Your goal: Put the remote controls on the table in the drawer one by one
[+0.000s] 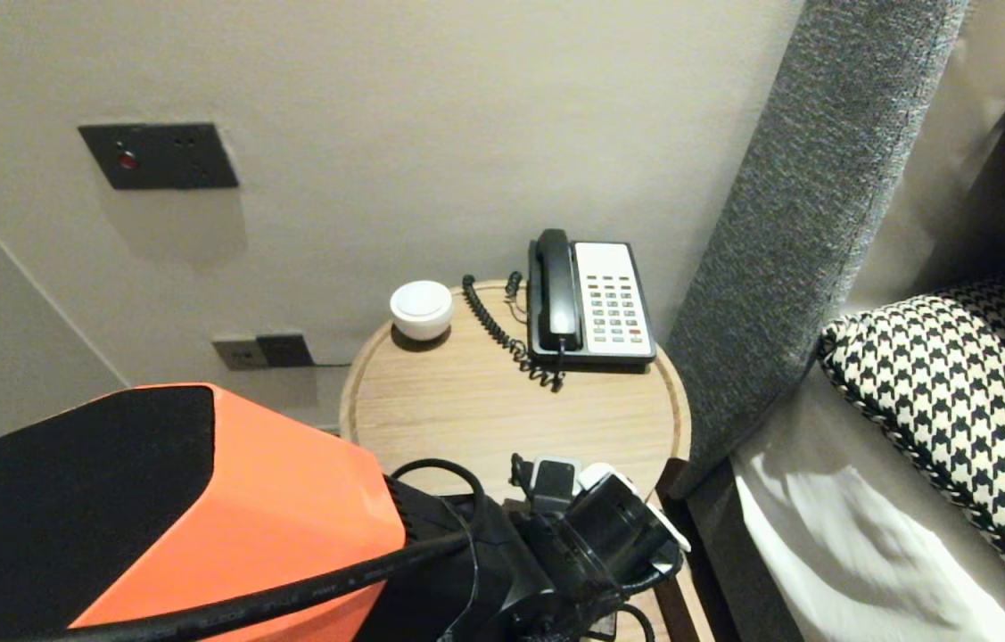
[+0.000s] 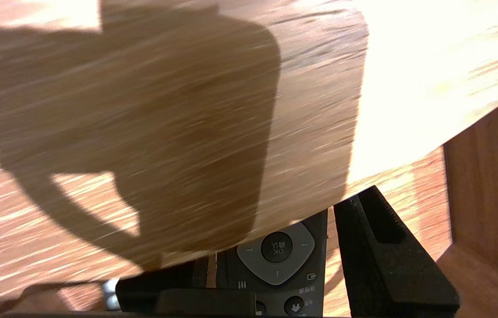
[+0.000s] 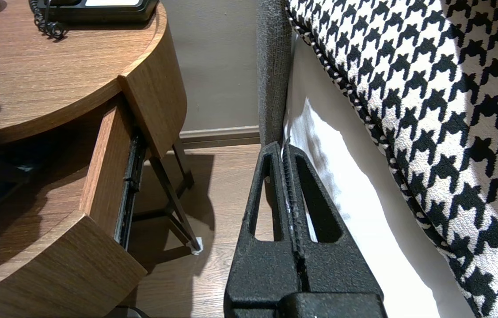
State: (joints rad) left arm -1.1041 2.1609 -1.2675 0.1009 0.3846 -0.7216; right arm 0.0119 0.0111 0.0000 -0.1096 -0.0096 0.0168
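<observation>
My left gripper [image 2: 288,238] is shut on a dark remote control [image 2: 275,269] with a grey pad and an OK button. One black finger [image 2: 385,247] shows beside the remote, with a thin gap along it. The remote's far end is hidden under the edge of the round wooden tabletop [image 2: 187,110], above the open drawer's floor [image 2: 408,198]. From the head camera, the left wrist [image 1: 591,526] hangs over the table's front edge [image 1: 502,446]. My right gripper [image 3: 283,148] is shut and empty, parked over the floor beside the bed.
A black and white desk phone [image 1: 591,303] with a coiled cord and a white round device [image 1: 421,308] stand at the back of the table. The open drawer [image 3: 107,176] juts out under the top. A grey headboard [image 1: 787,232], white sheet and houndstooth pillow [image 1: 957,410] lie right.
</observation>
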